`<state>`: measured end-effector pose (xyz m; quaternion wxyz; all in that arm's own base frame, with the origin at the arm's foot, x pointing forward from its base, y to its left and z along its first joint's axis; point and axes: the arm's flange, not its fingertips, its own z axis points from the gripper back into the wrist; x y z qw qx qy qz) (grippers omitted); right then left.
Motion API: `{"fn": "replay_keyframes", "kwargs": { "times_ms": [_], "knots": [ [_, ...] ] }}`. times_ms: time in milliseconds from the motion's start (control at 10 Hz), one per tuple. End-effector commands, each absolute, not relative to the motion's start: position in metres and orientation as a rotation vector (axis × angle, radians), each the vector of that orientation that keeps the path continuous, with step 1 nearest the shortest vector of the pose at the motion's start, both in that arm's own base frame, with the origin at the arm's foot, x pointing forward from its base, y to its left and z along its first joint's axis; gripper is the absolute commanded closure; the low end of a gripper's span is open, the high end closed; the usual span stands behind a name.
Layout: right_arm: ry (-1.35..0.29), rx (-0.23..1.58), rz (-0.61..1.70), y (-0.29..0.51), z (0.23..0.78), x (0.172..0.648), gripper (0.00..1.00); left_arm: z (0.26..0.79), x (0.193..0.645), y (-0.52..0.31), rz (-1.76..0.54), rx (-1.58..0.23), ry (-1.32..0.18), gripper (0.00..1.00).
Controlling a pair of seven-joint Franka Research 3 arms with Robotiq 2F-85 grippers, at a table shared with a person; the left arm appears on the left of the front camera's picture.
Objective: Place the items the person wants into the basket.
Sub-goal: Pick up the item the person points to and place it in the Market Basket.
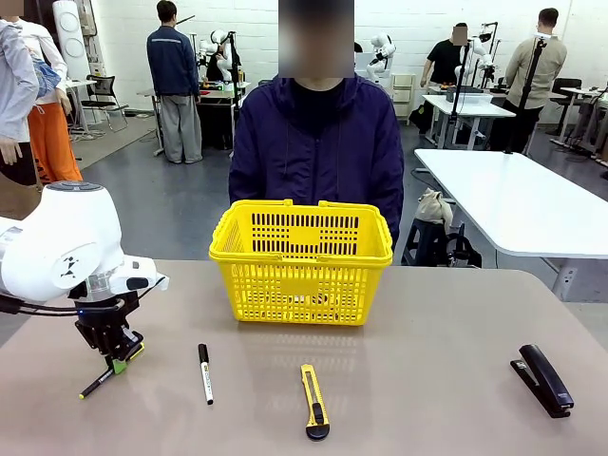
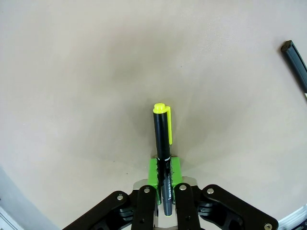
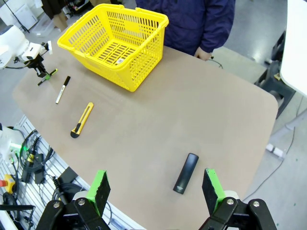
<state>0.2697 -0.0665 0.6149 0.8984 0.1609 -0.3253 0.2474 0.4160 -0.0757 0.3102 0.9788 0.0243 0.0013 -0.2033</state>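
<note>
Bright, even overhead light fills the room. The front view is sharp across the tabletop (image 1: 408, 380), with only short, soft shadows beside the stapler (image 1: 542, 379) and the utility knife (image 1: 314, 402). In the left wrist view a broad, diffuse shadow darkens the tabletop around the pen (image 2: 162, 139). Both wrist views bend at the edges, curving the tabletop's rim.

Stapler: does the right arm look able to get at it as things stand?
Probably yes: the stapler lies alone on bare table ahead of the open right gripper, with nothing between them.
</note>
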Motion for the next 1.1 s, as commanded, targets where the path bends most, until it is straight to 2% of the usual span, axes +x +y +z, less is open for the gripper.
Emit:
{"fn": "replay_keyframes", "kwargs": {
  "times_ms": [0, 200, 400, 600, 1000],
  "knots": [
    [-0.660, 0.308, 0.498, -0.065, 0.614, 0.271, 0.00, 0.334, 0.415, -0.071, -0.426, 0.042, -0.040, 1.00],
    [-0.660, 0.308, 0.498, -0.065, 0.614, 0.271, 0.00, 0.414, 0.406, -0.073, -0.420, 0.028, -0.103, 1.00],
    [-0.660, 0.308, 0.498, -0.065, 0.614, 0.271, 0.00, 0.490, 0.413, -0.077, -0.396, -0.016, -0.100, 1.00],
    [-0.660, 0.308, 0.498, -0.065, 0.614, 0.271, 0.00, 0.543, 0.420, -0.083, -0.374, -0.041, -0.101, 1.00],
    [-0.660, 0.308, 0.498, -0.065, 0.614, 0.271, 0.00, 0.567, 0.412, -0.084, -0.385, -0.029, -0.122, 1.00]
  ]
}}
